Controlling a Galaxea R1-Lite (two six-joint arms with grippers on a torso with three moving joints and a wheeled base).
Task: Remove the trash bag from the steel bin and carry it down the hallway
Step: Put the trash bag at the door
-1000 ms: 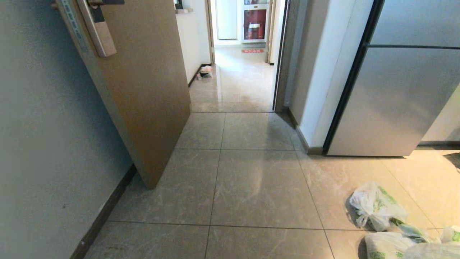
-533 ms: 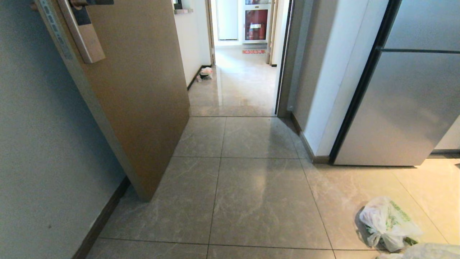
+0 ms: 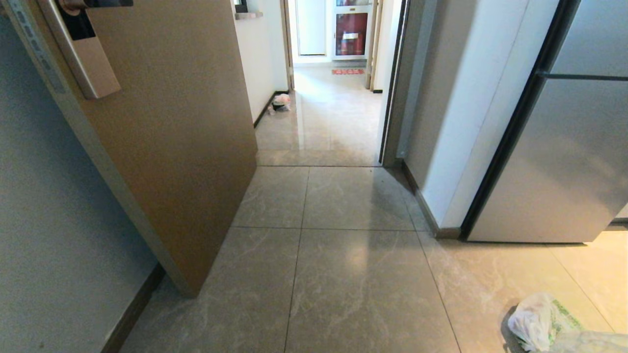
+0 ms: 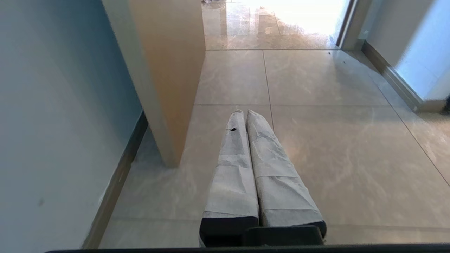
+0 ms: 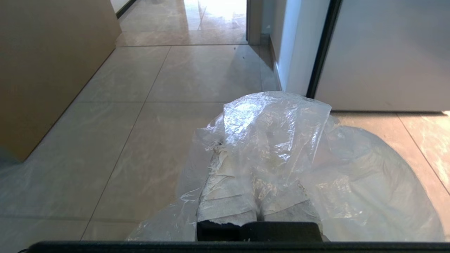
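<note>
**Bag in the right pincer, doorway ahead**

The right pincer is clamped tight on the trash bag: its wrapped fingers sit pressed together under a bunched fold of the thin, clear plastic, which drapes over and around them and billows out to one side. Gripping the gathered film rather than the body of the bag looks sensible, since the crinkly sheet would slip from a looser hold. What is inside the bag cannot be made out from here, and the steel bin shows in none of the views, so the bag appears to be already out of it and in carriage.

The left pincer is closed on nothing, its two wrapped fingers lying side by side and pointing forward over the floor tiles. It seems parked, leaving the load to the other arm.

Further out, the brown door stands open at an angle on the robot's left, its lower corner close to the path. On the right a pale wall corner and a grey steel fridge narrow the way. Between them the hallway runs on, glossy and bright, with a small bag against its left skirting. A white-and-green printed bag lies on the floor at the robot's right, apart from the carried one.

The judgement: the carry is under way, and the passage between door edge and wall corner is the tight spot for a hanging bag.
</note>
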